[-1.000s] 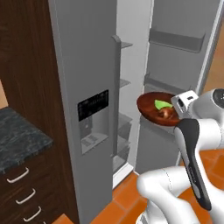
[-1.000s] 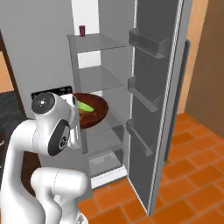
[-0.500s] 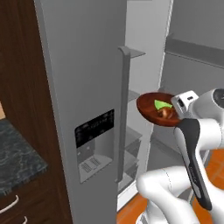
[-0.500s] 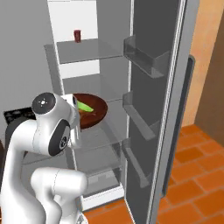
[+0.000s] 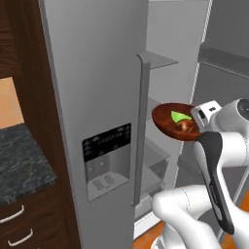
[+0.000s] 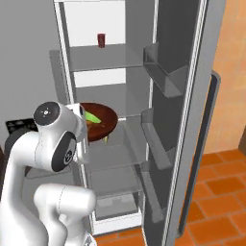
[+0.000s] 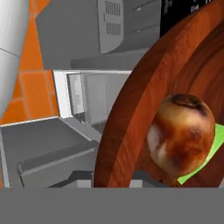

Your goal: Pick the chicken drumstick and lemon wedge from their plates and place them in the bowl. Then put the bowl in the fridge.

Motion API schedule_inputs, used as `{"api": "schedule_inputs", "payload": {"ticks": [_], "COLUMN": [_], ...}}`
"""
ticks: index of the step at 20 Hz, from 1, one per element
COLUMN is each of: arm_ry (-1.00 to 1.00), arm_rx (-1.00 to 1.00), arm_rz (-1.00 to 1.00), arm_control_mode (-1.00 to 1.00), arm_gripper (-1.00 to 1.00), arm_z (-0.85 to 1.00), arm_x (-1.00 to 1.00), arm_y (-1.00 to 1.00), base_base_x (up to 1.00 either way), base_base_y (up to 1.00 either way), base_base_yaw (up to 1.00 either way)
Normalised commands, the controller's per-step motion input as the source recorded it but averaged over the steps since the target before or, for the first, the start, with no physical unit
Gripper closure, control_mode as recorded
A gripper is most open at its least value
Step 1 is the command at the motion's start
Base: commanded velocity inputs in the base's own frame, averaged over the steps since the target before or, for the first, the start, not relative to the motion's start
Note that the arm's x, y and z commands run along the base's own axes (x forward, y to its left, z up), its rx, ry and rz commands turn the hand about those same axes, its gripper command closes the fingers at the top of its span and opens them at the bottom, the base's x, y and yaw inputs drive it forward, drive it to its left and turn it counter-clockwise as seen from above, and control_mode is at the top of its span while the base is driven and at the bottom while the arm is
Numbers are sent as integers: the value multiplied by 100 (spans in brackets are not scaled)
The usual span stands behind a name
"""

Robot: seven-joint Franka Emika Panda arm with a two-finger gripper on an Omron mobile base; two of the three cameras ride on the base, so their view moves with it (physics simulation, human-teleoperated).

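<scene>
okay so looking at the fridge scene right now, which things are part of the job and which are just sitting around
Part of the job:
- bowl, carried at the open fridge
- lemon wedge, in the bowl
- chicken drumstick, in the bowl
- fridge, door open
- gripper, shut on the bowl's rim

Just sitting around:
- small dark red cup on the top fridge shelf
- dark stone counter
- wooden drawers

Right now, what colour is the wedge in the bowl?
Bright green lemon wedge in the dark reddish-brown bowl; clearest in the left base view.
</scene>
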Motion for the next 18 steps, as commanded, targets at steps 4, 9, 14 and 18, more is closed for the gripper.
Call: {"api": "schedule_inputs", "payload": {"ticks": [4,9,14,18], "arm_ry": [0,0,0,0], "arm_rx": [0,0,0,0], "arm_rz": [0,0,0,0], "arm_control_mode": [100,100,100,100], "arm_gripper": [100,100,100,100], "arm_z": [0,0,0,0], "arm_x": [0,0,0,0], "arm_y": [0,0,0,0], "base_base_x": [52,56,21,0], "base_base_y": [-35,-6,-1,-30], "base_base_yaw": [19,10,27,26]}}
